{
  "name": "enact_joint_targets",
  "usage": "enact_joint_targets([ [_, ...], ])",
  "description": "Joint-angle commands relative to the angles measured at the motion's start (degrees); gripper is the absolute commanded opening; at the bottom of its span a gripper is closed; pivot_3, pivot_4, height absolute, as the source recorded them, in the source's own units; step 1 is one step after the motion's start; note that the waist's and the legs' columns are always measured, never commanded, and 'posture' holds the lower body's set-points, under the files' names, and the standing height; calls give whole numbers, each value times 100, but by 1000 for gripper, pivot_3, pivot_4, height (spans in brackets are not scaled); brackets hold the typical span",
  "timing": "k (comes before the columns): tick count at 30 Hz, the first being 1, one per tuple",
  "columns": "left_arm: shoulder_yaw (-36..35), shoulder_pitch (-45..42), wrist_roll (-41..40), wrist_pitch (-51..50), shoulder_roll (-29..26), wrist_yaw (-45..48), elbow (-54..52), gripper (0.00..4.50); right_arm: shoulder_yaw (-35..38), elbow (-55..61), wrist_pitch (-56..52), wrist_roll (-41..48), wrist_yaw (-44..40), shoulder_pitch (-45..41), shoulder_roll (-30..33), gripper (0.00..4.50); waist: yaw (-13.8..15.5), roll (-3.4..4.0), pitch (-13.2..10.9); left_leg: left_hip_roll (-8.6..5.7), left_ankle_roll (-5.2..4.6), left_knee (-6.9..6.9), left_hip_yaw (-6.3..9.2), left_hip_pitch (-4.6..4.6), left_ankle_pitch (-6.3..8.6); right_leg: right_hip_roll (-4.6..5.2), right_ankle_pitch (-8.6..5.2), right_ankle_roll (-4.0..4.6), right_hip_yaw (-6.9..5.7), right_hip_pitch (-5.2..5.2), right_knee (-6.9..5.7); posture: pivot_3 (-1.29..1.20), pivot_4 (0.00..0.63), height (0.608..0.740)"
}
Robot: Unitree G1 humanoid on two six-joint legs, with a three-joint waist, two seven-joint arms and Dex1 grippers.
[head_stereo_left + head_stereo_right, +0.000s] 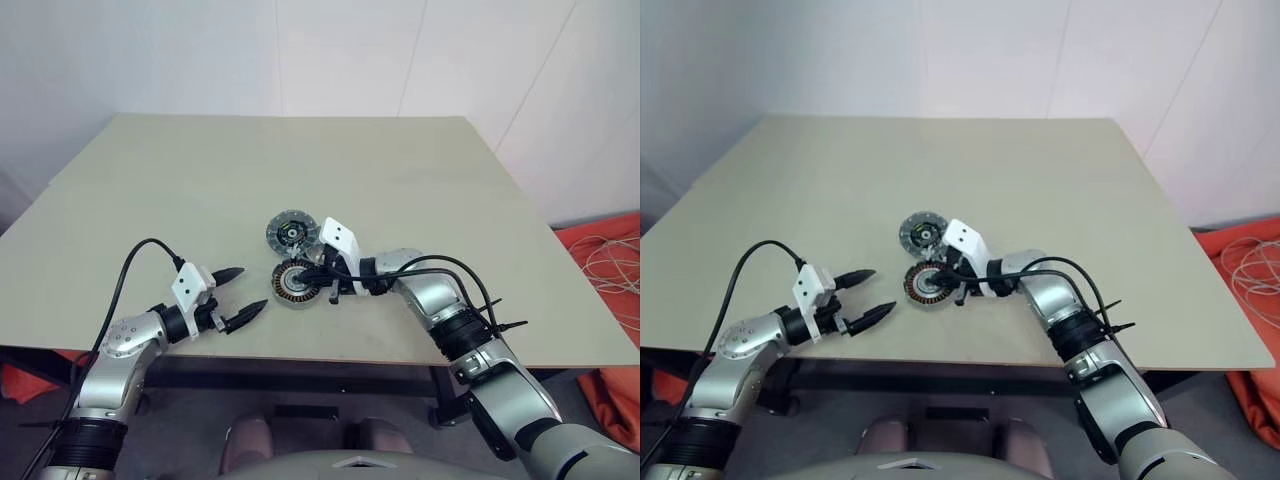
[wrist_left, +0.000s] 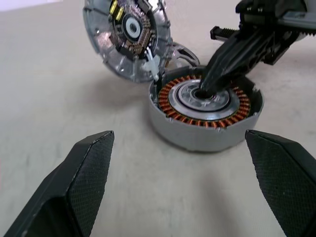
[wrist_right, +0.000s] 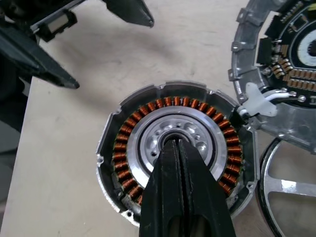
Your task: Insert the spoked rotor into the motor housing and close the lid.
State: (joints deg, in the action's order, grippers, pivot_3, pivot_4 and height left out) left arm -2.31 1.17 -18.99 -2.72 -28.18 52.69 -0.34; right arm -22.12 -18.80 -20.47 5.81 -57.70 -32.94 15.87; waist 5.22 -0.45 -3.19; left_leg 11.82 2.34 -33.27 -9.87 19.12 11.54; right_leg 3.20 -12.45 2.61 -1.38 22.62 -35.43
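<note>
Right gripper (image 3: 176, 143) reached over the housing (image 3: 175, 153) on the tabletop (image 1: 200, 190), jaws pressed together, tips poked into the centre hole of its grey hub, nothing pinched. Left gripper (image 1: 238, 295) hovered near the housing on its left side, jaws spread wide and empty, touching nothing. Lid (image 2: 128, 37) leaned just behind the housing, dark face with white and yellow centre showing, linked to it by a white wire; rotor (image 3: 286, 190) lay just beside both, partly hidden.

The motor housing (image 3: 175, 148) is bare silver metal ringed with glossy copper windings on a matt table (image 1: 180, 190).
</note>
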Motion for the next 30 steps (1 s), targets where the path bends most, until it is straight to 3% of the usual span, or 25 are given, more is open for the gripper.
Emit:
enact_joint_targets([
  [1,-49,-59,-27,61,-24,-36,-133,4500,152,-62,-162,59,60,26,-29,16,0,-1,0,-1,1,0,0,-2,0,1,0,0,0,-1,0,0,0,740],
  [7,-44,-85,-35,62,-34,-51,-138,4500,760,424,-589,636,203,-135,-239,16,4,1,-2,0,6,-1,1,7,-4,0,0,0,0,8,-1,0,0,740],
  [19,-125,-65,-74,43,-45,-118,-166,4500,1554,1110,-1431,1093,272,262,606,16,3,2,-3,0,0,2,1,36,0,-1,18,31,-2,28,7,0,0,740],
  [26,-156,-112,-83,43,-59,-106,-105,4500,2572,648,-2803,1917,745,265,568,2287,19,4,-3,-2,3,0,0,32,-2,-1,2,3,-2,28,5,0,0,740],
  [30,-154,-145,-80,59,-57,-88,-73,4500,2894,108,-3424,2201,1053,81,351,3688,15,6,-3,0,5,0,0,31,-3,-2,18,30,-2,29,2,0,0,740],
])
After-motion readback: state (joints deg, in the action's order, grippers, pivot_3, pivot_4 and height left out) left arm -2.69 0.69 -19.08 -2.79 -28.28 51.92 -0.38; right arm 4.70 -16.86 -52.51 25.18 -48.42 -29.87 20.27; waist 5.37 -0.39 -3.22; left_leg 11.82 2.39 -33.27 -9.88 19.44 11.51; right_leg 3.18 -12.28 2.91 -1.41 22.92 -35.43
